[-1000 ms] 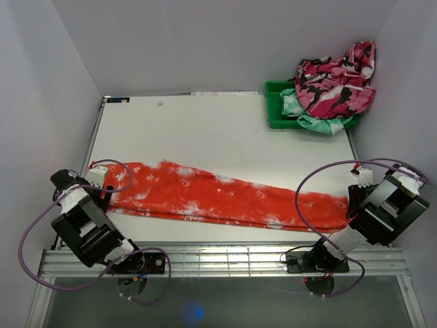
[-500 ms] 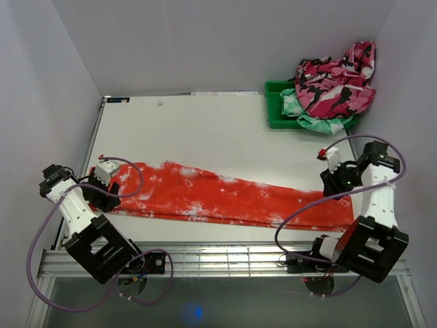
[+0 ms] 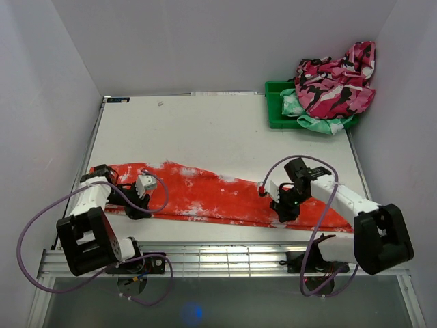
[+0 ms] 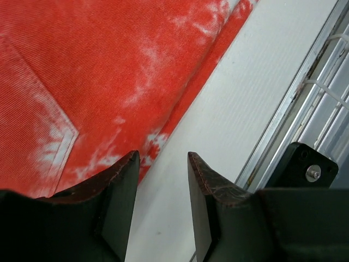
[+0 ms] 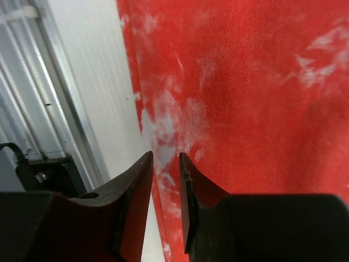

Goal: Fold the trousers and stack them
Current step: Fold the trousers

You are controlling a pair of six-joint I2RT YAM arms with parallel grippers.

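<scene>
The red-orange trousers [image 3: 205,195] with white splotches lie flat and stretched across the near part of the table. My left gripper [image 3: 138,205] is low at their near edge by the left end. In the left wrist view it [image 4: 162,155] is open and empty, over bare white table beside the cloth [image 4: 82,82]. My right gripper [image 3: 281,210] is low over the near edge right of the middle. In the right wrist view it [image 5: 165,155] has its jaws a narrow gap apart above the cloth [image 5: 245,82], holding nothing.
A green bin [image 3: 274,113] at the back right holds a pink, black and white camouflage garment [image 3: 334,82] and a mint-green one [image 3: 321,123]. A metal rail [image 3: 225,260] runs along the table's near edge. Walls stand close on both sides.
Both arms swung inward from the trousers' two ends. The left gripper moved right and the right gripper moved left, both along the near edge. The trousers lie as before.
</scene>
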